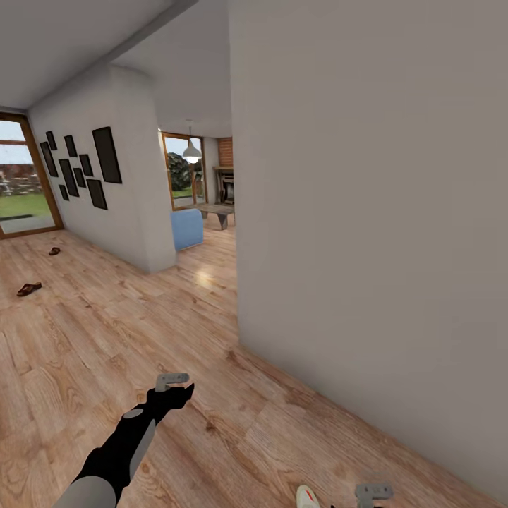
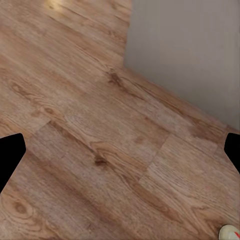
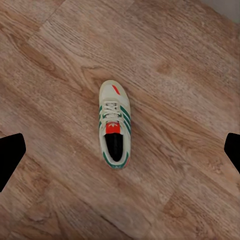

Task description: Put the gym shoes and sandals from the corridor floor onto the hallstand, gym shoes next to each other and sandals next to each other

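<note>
Directly beneath the right gripper [image 3: 120, 150], one gym shoe [image 3: 114, 125] is seen lying upright on its sole on the corridor floor [image 3: 190, 100]; its cream upper, green side stripes and red-orange tongue are shown from above in the right wrist view. The dark fingertips [image 3: 10, 160] of that gripper are seen at opposite edges of the view, spread wide, with the shoe well clear of both. In the head view, the toe of the same shoe [image 1: 306, 497] is cut off by the lower edge, just beside the right gripper [image 1: 372, 491].

The left gripper [image 1: 173, 381] is held out over bare planks, and its fingers [image 2: 11, 157] are likewise parted with nothing between them. A sliver of the cream shoe [image 2: 230, 233] is caught at a corner of the left wrist view.

Far across the floor, near a glazed door [image 1: 21, 176], two brown sandals are seen lying well apart from each other: one [image 1: 29, 288] nearer, one [image 1: 54, 250] farther. A grey wall [image 1: 367, 212] is seen close on the right, and dark picture frames [image 1: 81, 166] are hung on the wall opposite.
</note>
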You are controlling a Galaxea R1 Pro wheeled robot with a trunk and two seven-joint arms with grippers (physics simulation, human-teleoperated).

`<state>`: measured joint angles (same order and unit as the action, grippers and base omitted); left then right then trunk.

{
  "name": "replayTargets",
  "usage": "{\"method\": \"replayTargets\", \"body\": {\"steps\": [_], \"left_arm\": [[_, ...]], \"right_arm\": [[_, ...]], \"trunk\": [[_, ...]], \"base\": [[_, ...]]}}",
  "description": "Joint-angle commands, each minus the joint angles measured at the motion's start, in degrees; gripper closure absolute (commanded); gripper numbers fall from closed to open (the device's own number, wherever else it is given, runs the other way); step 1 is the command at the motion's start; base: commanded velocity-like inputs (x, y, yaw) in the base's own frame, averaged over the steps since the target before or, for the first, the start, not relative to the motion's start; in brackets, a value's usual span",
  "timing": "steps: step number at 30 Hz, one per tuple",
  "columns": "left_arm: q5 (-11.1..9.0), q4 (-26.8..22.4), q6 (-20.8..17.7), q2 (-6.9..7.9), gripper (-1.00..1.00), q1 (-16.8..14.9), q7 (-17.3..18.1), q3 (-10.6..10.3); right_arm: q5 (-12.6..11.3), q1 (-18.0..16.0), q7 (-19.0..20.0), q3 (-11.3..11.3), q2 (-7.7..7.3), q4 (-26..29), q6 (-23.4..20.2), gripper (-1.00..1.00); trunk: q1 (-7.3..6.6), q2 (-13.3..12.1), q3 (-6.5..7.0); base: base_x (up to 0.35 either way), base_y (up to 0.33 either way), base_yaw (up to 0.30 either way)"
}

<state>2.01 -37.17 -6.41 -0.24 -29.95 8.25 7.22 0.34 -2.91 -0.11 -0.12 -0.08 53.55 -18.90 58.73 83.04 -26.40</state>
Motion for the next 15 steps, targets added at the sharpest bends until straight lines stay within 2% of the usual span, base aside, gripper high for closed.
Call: {"method": "replayTargets", "body": {"steps": [1, 3, 4, 8, 11, 12, 15], "left_arm": [[0.2, -0.1, -0.4, -0.06, -1.0, 0.0, 0.5, 0.3], [0.2, -0.1, -0.4, -0.13, -1.0, 0.0, 0.5, 0.3], [0.2, 0.0, -0.4, -0.22, -1.0, 0.0, 0.5, 0.2], [0.2, 0.0, -0.4, -0.28, -1.0, 0.0, 0.5, 0.2], [0.3, -0.1, -0.4, -0.28, -1.0, 0.0, 0.5, 0.2], [0.3, -0.1, -0.4, -0.26, -1.0, 0.0, 0.5, 0.3], [0.3, -0.1, -0.4, -0.23, -1.0, 0.0, 0.5, 0.3]], "right_arm": [[0.1, -0.1, 0.0, 0.0, 0.01, -0.7, 0.5, -1.0], [0.1, -1.0, 0.0, 0.0, 0.05, -2.2, 2.2, -1.0], [0.2, -4.1, -0.1, 0.0, 0.07, -3.2, 3.2, -1.0], [-0.2, -9.6, 0.0, 0.0, -0.01, -4.3, 4.8, -1.0], [-0.3, -10.1, 0.2, -0.1, -0.01, -4.4, 8.0, -1.0], [-0.4, -10.3, 0.3, 0.0, 0.0, -4.4, 11.4, -1.0], [-0.4, -10.4, 0.4, 0.1, 0.0, -4.4, 13.8, -1.0]], "trunk": [[0.0, 0.0, -0.06], [0.0, 0.0, -0.06], [0.0, 0.0, -0.06], [0.0, 0.0, -0.06], [0.0, 0.0, -0.06], [0.0, 0.0, -0.06], [0.0, 0.0, -0.06]], "base": [[0.0, 0.0, 0.0], [0.0, 0.0, 0.0], [0.0, 0.0, 0.0], [0.0, 0.0, 0.0], [0.0, 0.0, 0.0], [0.0, 0.0, 0.0], [0.0, 0.0, 0.0]]}}
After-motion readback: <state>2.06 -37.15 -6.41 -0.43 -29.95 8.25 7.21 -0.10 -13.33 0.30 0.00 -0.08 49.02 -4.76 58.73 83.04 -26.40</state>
